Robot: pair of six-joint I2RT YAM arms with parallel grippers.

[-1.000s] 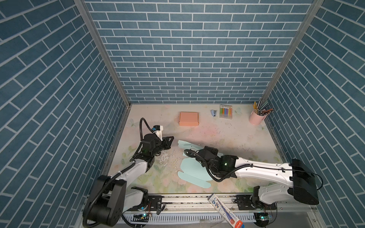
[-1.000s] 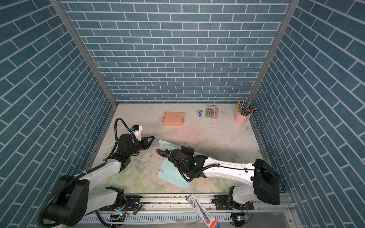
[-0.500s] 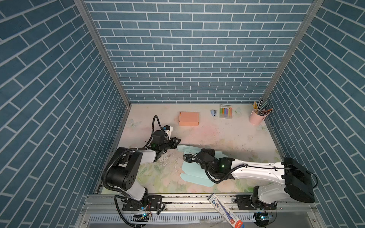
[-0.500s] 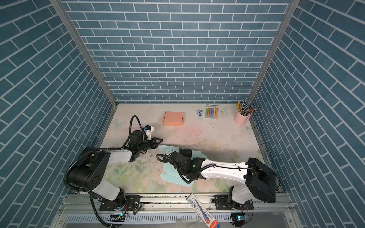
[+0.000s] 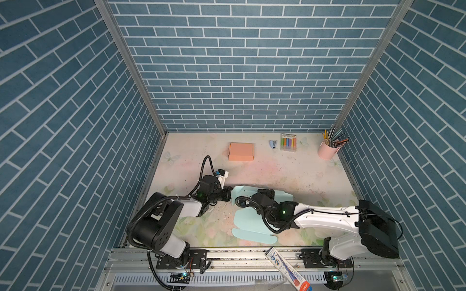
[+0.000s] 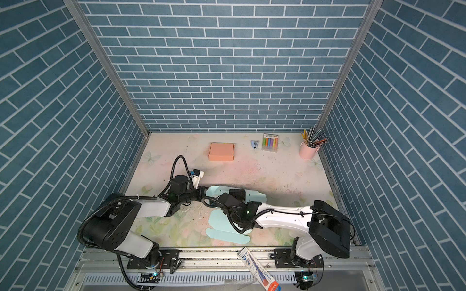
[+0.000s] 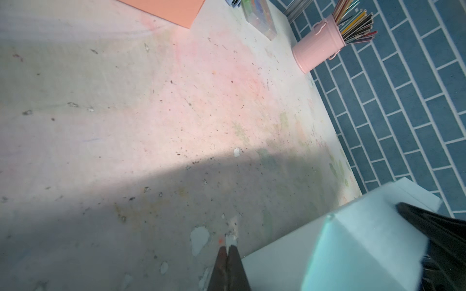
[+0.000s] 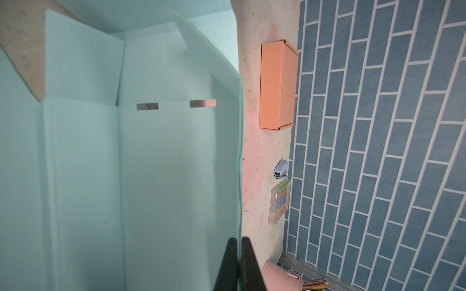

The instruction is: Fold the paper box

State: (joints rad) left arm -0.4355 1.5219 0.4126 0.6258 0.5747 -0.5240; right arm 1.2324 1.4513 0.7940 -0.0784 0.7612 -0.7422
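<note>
The paper box point(image 5: 248, 221), a pale blue-green die-cut sheet, lies in the lower middle of both top views. It is mostly flat on the table point(image 5: 290, 176), with its rounded flaps toward the bottom edge of the frame and its far long panel stood up as a wall along the sheet's upper side. The right gripper point(image 8: 238, 263) reaches in from the lower right and is pinched tight on the top edge of that raised wall. The right wrist view shows the thin edge running straight into the closed fingers point(image 8: 227, 272), which is likely why the wall stands rather than springing back flat. Two slots point(image 8: 147, 106) sit in a crease of the sheet, presumably for tabs to lock into at a later step. The left gripper point(image 7: 228, 267) comes in from the lower left with its jaws pressed together on nothing and its tip just beside the wall's left end; whether it touches the paper I cannot tell. Closed like that, it would serve as a blunt pusher to tuck an end flap inward. I judge the fold to be at an early stage, with one wall up and the sides not yet formed. Well apart from the work, along the upper edge of the table, sit an orange box point(image 5: 240, 151), a stapler point(image 5: 272, 144), a pack of markers point(image 5: 288, 142) and a pink cup of pencils point(image 5: 327, 151).
</note>
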